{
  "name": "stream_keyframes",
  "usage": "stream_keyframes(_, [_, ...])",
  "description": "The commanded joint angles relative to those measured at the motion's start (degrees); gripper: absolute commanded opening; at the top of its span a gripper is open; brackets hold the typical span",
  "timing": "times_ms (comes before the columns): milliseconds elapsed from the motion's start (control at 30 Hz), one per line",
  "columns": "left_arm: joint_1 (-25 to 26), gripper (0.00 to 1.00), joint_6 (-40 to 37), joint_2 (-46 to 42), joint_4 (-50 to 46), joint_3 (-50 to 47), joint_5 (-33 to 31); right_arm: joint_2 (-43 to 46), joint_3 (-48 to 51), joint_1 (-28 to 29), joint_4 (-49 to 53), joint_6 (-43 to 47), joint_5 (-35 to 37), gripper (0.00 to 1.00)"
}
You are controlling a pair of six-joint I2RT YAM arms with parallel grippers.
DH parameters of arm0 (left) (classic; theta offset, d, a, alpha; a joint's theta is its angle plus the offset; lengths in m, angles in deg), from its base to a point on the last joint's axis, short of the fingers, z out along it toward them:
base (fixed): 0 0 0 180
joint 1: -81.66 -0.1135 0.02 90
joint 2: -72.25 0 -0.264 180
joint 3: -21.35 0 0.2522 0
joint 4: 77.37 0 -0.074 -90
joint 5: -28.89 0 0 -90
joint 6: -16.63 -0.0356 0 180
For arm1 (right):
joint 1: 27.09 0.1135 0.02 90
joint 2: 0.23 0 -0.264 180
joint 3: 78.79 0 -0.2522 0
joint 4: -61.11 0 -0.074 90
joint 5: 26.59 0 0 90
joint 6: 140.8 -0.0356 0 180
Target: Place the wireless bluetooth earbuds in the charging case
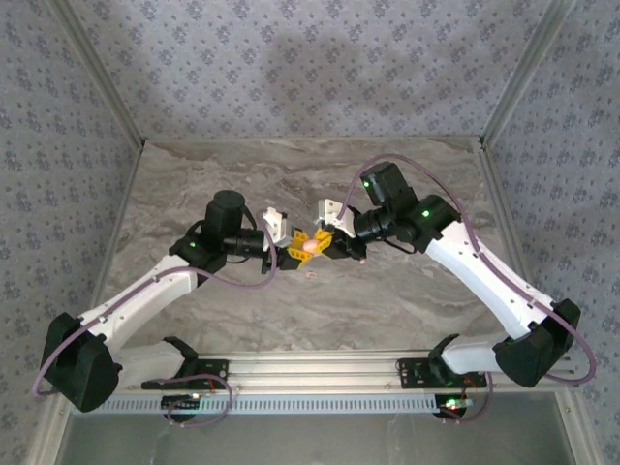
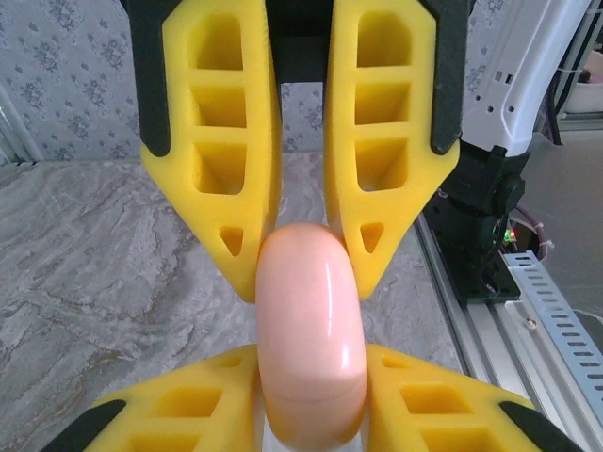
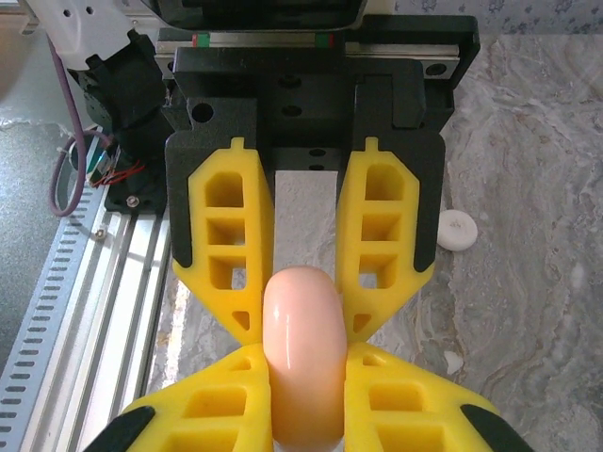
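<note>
Pinched end to end, pink charging case (image 3: 303, 358): left fingers (image 2: 179, 410) narrowed on one end, right fingers (image 3: 405, 410) narrowed on the other, tips of both pairs nearly touching. Held over marble worktop (image 3: 528, 141). Down on it, off to one side of the fingers, round white disc (image 3: 457, 229); close by, tiny white bit (image 3: 453, 361), too small to identify.

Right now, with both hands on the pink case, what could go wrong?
The glossy, rounded pink case is pinched only near the fingertips of the left hand and right hand above the table; it could squirt out and drop. It looks closed, so uneven pulling might twist it loose.
</note>
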Motion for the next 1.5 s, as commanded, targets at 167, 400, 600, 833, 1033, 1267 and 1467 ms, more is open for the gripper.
stream_keyframes(167, [0.22,0.29,1.09,-0.04,2.38,0.16,1.68,1.65,0.45,-0.31,-3.11,-1.26,-1.47,0.17])
stream_keyframes(400, [0.23,0.3,2.02,0.28,3.17,-0.23,1.57,3.03,1.28,-0.4,-4.16,-1.63,-1.47,0.17])
stream_keyframes(600, [0.24,0.28,2.69,0.35,4.14,-0.36,1.37,3.79,1.91,-0.65,-5.09,-2.1,-1.37,0.17])
stream_keyframes(833, [0.24,0.17,2.86,0.0,4.23,-0.13,1.2,3.66,2.2,-0.65,-5.63,-2.34,-0.8,0.18])
stream_keyframes(1033, [0.22,0.13,2.86,-0.08,4.23,-0.11,1.27,3.35,2.73,-0.65,-6.51,-2.68,0.86,0.3])
stream_keyframes(1267, [0.24,0.12,2.51,-0.07,3.48,-0.19,1.63,3.63,2.26,-1.06,-7.77,-5.11,6.42,0.42])
stream_keyframes(1467, [0.25,0.11,1.9,-0.1,2.65,-0.28,1.55,4.62,2.32,-2.73,-8.95,-6.24,6.01,0.48])
